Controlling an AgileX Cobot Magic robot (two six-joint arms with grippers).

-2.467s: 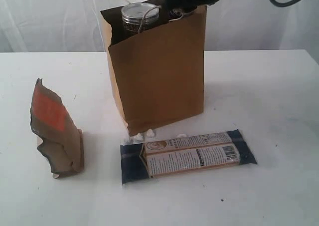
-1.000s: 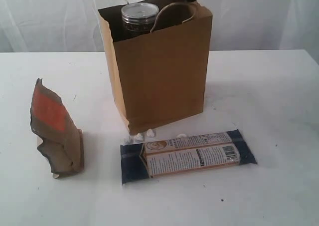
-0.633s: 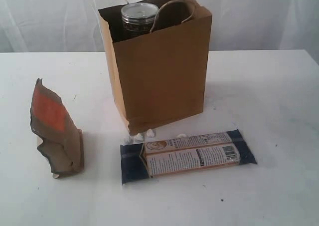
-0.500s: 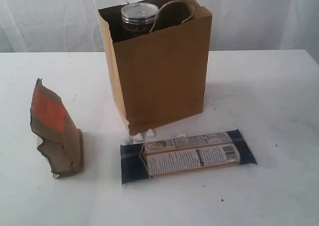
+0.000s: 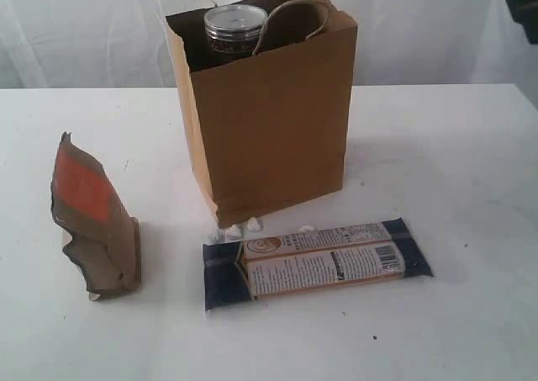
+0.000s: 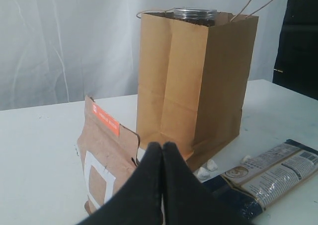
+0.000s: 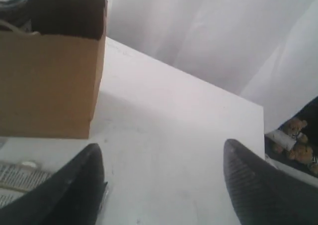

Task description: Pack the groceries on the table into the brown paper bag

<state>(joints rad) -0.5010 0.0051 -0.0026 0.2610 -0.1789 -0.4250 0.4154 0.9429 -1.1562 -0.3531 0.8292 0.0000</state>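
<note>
Packet (image 5: 317, 263): lies flat, long side runs sideways before the bag, navy with tan label
Bag (image 5: 269, 129): upright, brown, jar (image 5: 236, 26) inside
Left claw (image 6: 162, 150): closed, empty
Right claw (image 7: 161, 153): wide, empty

Robot test lab, not a home or shop. Evidence:
- Plain white table (image 5: 454, 145) with white curtain (image 5: 84, 28) hung behind it as a backdrop, seen in all three views.
- Groceries laid out like props: brown paper bag (image 5: 269, 120) with a jar (image 5: 235, 26) in it, a pouch (image 5: 92, 221) and a long packet (image 5: 315, 261) spaced apart on the tabletop.
- Black left gripper (image 6: 162, 146) and right gripper (image 7: 161, 148) in the wrist cams, so it's a manipulation rig.
- Small teddy bears (image 7: 293, 135) sit past the table edge in the right wrist view.
</note>
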